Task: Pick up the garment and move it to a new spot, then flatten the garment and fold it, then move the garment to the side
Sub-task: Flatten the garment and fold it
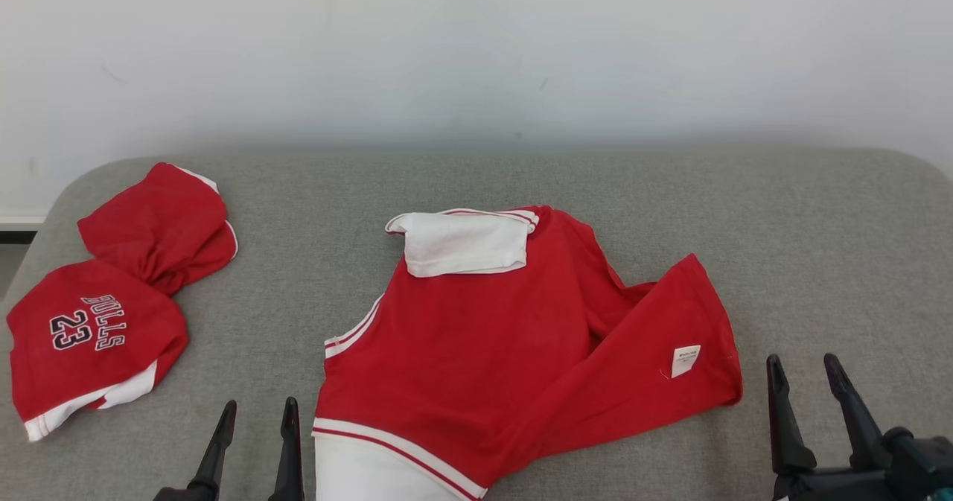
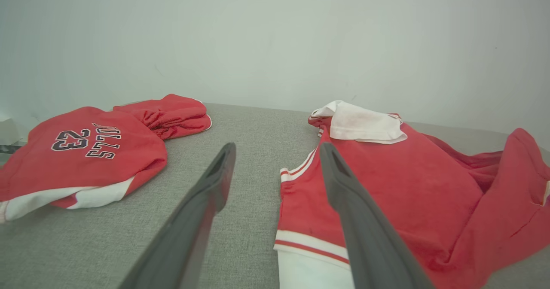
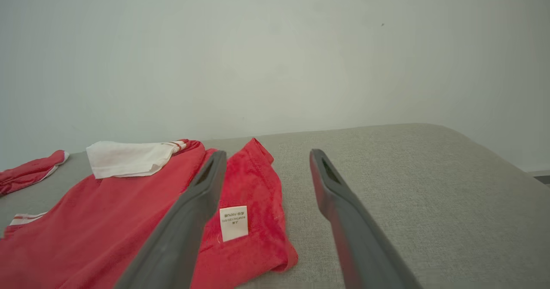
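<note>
A red garment [image 1: 484, 345] with white trim lies crumpled in the middle of the grey padded table [image 1: 819, 248], a white flap folded over its top and a white label near its right edge. It shows too in the left wrist view [image 2: 404, 194] and the right wrist view [image 3: 107, 224]. My left gripper [image 1: 257, 415] stands open just left of the garment's lower hem, above the table, holding nothing. Just right of the garment's right edge my right gripper [image 1: 804, 374] is open and empty as well.
A second red garment [image 1: 112, 307] printed "BULLS 23" lies bunched at the table's left edge, seen also in the left wrist view [image 2: 86, 151]. A pale wall [image 1: 476, 54] rises behind the table. Bare grey surface stretches to the right of the middle garment.
</note>
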You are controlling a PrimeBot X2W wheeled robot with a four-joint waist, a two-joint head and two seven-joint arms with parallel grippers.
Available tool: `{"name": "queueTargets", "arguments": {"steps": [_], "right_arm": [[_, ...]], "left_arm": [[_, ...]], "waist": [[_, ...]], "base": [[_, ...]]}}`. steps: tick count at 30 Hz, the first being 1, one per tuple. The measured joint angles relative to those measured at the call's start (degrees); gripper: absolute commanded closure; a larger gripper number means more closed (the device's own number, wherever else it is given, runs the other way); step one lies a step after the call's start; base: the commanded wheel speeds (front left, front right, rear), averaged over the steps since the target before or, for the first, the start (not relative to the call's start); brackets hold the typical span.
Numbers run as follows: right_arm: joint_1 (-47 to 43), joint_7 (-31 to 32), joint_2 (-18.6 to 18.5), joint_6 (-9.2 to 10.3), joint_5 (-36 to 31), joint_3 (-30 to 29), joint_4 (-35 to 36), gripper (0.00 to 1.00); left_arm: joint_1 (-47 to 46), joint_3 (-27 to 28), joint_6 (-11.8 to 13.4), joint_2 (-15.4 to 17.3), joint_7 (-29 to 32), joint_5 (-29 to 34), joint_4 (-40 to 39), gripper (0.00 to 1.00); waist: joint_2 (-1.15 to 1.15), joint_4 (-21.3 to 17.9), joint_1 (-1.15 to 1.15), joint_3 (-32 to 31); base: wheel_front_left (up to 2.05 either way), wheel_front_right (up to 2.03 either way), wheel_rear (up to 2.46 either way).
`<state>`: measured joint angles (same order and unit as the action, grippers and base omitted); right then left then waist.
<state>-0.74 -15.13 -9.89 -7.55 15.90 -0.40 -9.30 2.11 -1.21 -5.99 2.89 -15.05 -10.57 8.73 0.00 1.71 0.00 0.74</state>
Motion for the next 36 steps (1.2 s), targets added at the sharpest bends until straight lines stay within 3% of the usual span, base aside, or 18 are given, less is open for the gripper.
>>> {"name": "queueTargets", "arguments": {"steps": [7, 36], "right_arm": [[-2.25, 0.00, 1.69, 0.00, -1.04, -1.11, 0.96, 0.00], [-2.95, 0.00, 1.79, 0.00, -2.43, 0.30, 0.04, 0.00]], "left_arm": [[0.24, 0.09, 0.59, 0.01, 0.00, 0.68, -0.04, 0.00], [1.70, 2.49, -0.57, 0.35, 0.00, 1.58, 0.30, 0.00]], "waist": [[0.00, 0.75, 0.00, -0.65], [0.00, 2.05, 0.00, -1.64]], "base": [[0.00, 0.00, 0.00], [0.00, 0.00, 0.00]]}}
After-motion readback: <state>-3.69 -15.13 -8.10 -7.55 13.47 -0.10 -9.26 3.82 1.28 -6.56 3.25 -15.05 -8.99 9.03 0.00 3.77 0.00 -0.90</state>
